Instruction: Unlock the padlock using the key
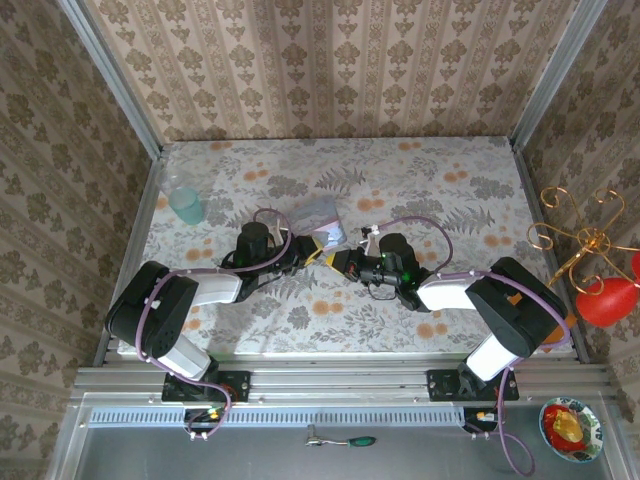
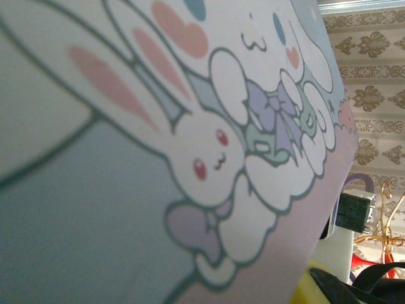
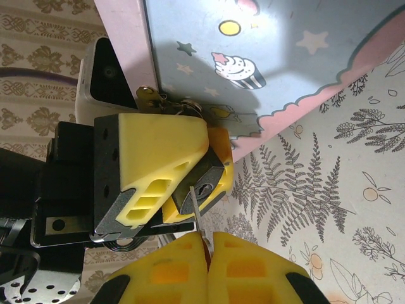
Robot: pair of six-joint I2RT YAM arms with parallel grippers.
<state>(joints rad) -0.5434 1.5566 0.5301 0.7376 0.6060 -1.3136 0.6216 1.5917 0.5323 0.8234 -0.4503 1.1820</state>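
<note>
In the right wrist view, the small dark padlock point(image 3: 204, 185) is clamped between the yellow fingers point(image 3: 152, 152) of my left gripper point(image 1: 318, 252), with its keyhole facing the camera. My right gripper point(image 3: 207, 246) is shut on the key point(image 3: 197, 212). The thin blade stands upright and its tip touches the padlock's face just left of the keyhole. The shackle end is hidden behind the left fingers. From above, the two grippers meet tip to tip at mid-table, the right gripper point(image 1: 344, 262) just right of the left.
A cartoon-printed zip bag point(image 1: 320, 213) with a pink edge lies just behind the grippers and covers most of the left wrist view point(image 2: 190, 126). A clear cup point(image 1: 185, 205) stands at the back left. A gold wire stand point(image 1: 580, 240) is beyond the table's right wall.
</note>
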